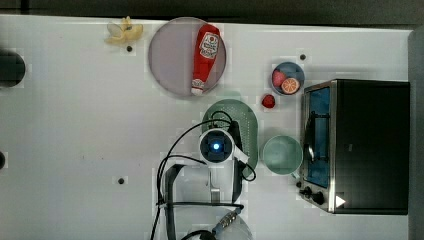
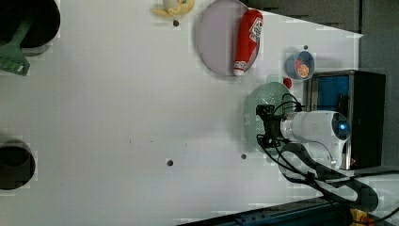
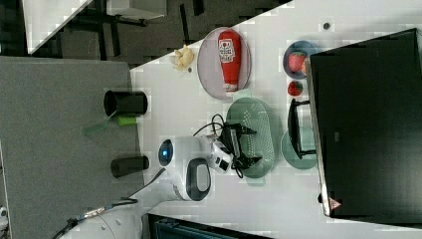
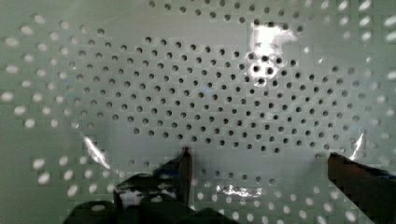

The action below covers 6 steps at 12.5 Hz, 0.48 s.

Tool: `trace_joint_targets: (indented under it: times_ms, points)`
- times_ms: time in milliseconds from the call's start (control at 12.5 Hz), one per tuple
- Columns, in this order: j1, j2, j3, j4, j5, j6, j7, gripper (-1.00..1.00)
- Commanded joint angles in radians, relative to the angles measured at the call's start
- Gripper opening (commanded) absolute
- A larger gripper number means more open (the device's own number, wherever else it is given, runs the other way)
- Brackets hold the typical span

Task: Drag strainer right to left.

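I see the strainer (image 1: 243,117) as a pale mint-green oval with a wide rim and an inside dotted with small holes. The wrist view confirms the hole pattern across the strainer (image 4: 196,93) floor.

The gripper (image 4: 259,161) is down inside the strainer, directly over its perforated floor. Its fingers (image 4: 184,163) stand spread apart with nothing between them; I cannot tell whether the tips touch the floor.

In the right view the gripper (image 3: 246,145) sits over the strainer (image 3: 259,119). The strainer rests on the table (image 1: 75,125). In the top view the bowl (image 1: 282,155) lies just beside the gripper, on the top view's right.
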Motion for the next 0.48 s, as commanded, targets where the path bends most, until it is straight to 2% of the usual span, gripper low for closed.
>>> trace_joint_targets:
  times_ms: [80, 480]
  points:
    - [0.014, -0.045, 0.038, 0.005, 0.019, 0.011, 0.098, 1.00]
    - [0.064, -0.044, 0.057, 0.006, 0.021, 0.012, 0.191, 1.00]
